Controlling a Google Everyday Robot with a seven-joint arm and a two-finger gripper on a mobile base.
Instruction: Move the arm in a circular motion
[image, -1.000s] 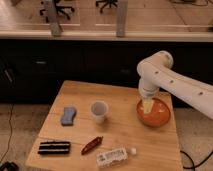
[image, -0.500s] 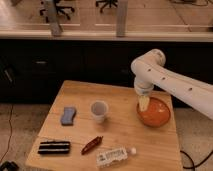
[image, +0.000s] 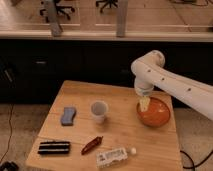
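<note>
The glossy white arm (image: 170, 82) reaches in from the right edge over the wooden table (image: 120, 127). It bends at a bulbous joint (image: 150, 62) and points straight down. The gripper (image: 144, 103) is the small pale cream tip at its end. It hangs just over the left rim of an orange bowl (image: 156, 114).
On the table are a white cup (image: 99, 111), a blue sponge (image: 68, 115), a dark striped bar (image: 53, 147), a red-brown packet (image: 92, 145) and a plastic bottle lying on its side (image: 114, 156). A dark counter (image: 75, 55) runs behind the table.
The arm has moved slightly left. Its tip has stayed near the orange bowl's left rim.
</note>
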